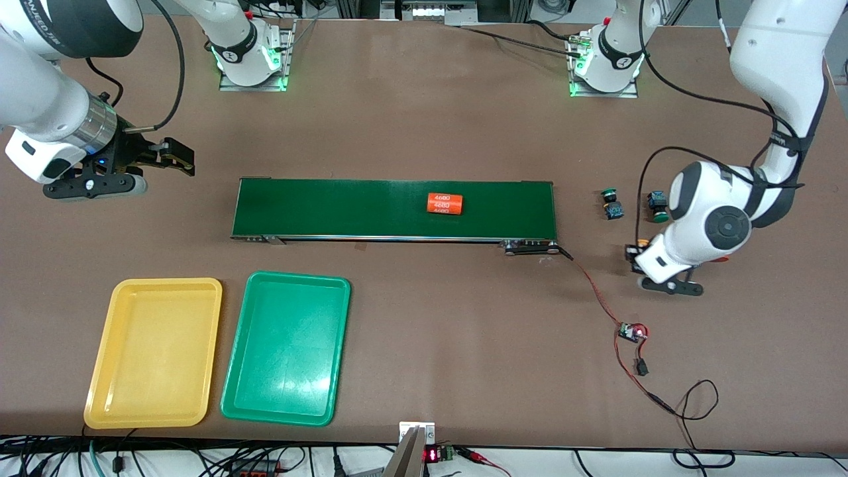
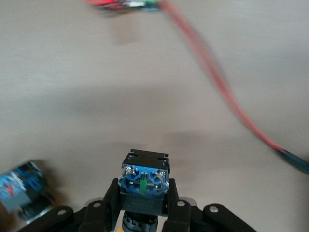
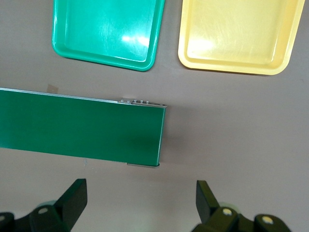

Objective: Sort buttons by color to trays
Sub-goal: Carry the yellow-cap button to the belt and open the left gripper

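My left gripper [image 1: 636, 258] is shut on a button [image 2: 144, 169] with a black-and-blue body. It holds the button over the table by the left arm's end of the conveyor. The cap is mostly hidden; a sliver of yellow shows. Two green-capped buttons [image 1: 612, 203] [image 1: 658, 207] lie on the table beside that gripper. Another button [image 2: 21, 187] lies blurred at the edge of the left wrist view. The yellow tray [image 1: 154, 351] and the green tray [image 1: 285, 348] lie side by side, both bare. My right gripper [image 1: 173, 158] is open and empty [image 3: 140, 203], over the table by the conveyor's other end.
A long dark-green conveyor belt [image 1: 371, 209] crosses the middle of the table and carries an orange cylinder marked 4680 [image 1: 444, 204]. A red wire [image 1: 596, 291] runs from the belt to a small circuit board [image 1: 633, 331]; it also shows in the left wrist view [image 2: 227, 92].
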Robot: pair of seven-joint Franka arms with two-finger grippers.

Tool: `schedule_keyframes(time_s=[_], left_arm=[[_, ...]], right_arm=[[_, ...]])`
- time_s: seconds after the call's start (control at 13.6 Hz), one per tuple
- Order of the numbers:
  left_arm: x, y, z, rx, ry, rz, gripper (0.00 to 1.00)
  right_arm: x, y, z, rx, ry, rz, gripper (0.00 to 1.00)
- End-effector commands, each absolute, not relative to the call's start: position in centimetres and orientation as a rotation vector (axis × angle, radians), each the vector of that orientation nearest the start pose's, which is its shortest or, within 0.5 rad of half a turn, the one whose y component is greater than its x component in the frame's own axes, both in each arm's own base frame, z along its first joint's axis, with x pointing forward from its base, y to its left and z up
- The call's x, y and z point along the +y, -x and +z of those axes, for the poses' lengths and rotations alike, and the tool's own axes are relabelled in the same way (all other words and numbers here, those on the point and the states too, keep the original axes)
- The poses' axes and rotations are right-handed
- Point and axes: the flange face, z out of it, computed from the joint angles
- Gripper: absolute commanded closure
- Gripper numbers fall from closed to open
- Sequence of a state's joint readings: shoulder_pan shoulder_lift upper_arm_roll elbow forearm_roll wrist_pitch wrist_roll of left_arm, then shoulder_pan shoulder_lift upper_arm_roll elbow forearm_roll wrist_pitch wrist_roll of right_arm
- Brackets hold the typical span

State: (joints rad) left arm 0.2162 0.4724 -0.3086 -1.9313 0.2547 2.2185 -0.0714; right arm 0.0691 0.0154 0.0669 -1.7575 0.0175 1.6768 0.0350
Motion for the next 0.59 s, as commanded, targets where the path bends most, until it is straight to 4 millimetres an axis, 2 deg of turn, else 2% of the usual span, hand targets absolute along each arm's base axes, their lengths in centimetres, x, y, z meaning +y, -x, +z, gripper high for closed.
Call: schedule_keyframes(time_s=[0.0,0.07,0.15,0.22,0.29,0.51], left_arm=[[-10.0,-59.1,28.7,0.257,3.054,0.246,0.87],[-13.7,-58.1,29.7,0.21,3.054,0.27,0.87],[-17.5,-57.3,30.6,0.147,3.068,0.258,0.86],[-20.3,-56.4,30.8,0.095,3.08,0.247,0.86],[-22.8,-55.5,30.7,0.042,3.087,0.247,0.86],[-27.6,-53.6,28.1,-0.043,3.118,0.282,0.86]], right_arm=[[7.3,-54.7,56.1,-0.159,3.127,0.184,0.0],[7.2,-54.5,57.3,-0.158,3.127,0.203,0.0],[7.1,-54.7,57.2,-0.156,3.127,0.224,0.0],[7.1,-55.1,56.4,-0.154,3.13,0.246,0.0],[7.0,-55.5,55.7,-0.162,3.136,0.265,0.0],[6.9,-55.6,55.5,-0.165,3.143,0.272,0.0]])
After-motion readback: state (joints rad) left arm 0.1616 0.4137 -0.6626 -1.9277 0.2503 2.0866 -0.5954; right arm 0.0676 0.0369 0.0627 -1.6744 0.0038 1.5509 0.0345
